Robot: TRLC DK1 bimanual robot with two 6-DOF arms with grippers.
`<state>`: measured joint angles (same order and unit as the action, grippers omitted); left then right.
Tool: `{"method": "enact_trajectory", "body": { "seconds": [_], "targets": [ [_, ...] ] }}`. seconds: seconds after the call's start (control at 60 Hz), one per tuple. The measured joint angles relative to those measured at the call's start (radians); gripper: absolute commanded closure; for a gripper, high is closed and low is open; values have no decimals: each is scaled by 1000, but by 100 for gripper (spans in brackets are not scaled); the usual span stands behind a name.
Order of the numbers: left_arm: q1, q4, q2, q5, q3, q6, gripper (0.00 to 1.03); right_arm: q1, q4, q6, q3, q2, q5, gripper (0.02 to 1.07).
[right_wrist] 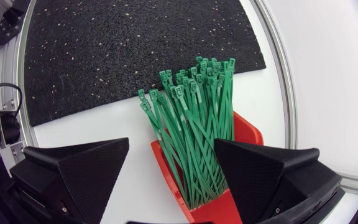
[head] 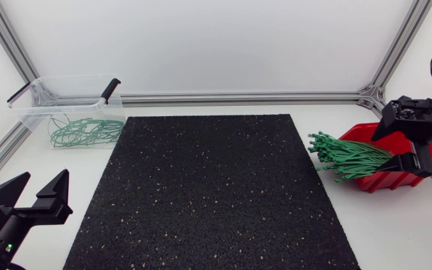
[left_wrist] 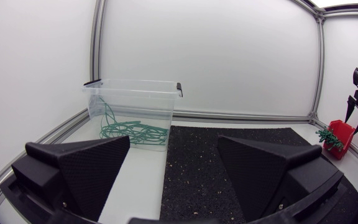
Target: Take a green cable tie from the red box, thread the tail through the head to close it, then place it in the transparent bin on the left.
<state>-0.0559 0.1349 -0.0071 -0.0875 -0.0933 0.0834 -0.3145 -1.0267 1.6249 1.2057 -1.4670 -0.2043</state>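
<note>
A bundle of straight green cable ties (head: 347,156) sticks out of the red box (head: 385,180) at the table's right, heads fanned toward the mat. My right gripper (head: 415,161) hangs open just above the box. In the right wrist view the ties (right_wrist: 194,118) lie below and between the spread fingers of that gripper (right_wrist: 171,168), untouched, with the red box (right_wrist: 244,134) under them. The transparent bin (head: 66,97) stands at the back left with looped green ties (head: 85,131) inside. My left gripper (head: 34,191) sits open and empty at the front left; the bin (left_wrist: 132,99) is ahead of it.
A black speckled mat (head: 208,195) covers the table's middle, between bin and box. Aluminium frame rails (head: 238,97) run along the back and side edges. The bin has black latch handles (head: 111,88) on its rim.
</note>
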Motion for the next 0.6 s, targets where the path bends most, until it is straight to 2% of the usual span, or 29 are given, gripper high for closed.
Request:
{"method": "enact_trajectory", "body": {
  "seconds": [0.3,0.6],
  "targets": [
    [-1,0,0,0,0,0,5,34,14,82,-106,-2,50,12],
    [-6,0,0,0,0,0,5,61,138,82,-182,-11,88,16]
  ]
}}
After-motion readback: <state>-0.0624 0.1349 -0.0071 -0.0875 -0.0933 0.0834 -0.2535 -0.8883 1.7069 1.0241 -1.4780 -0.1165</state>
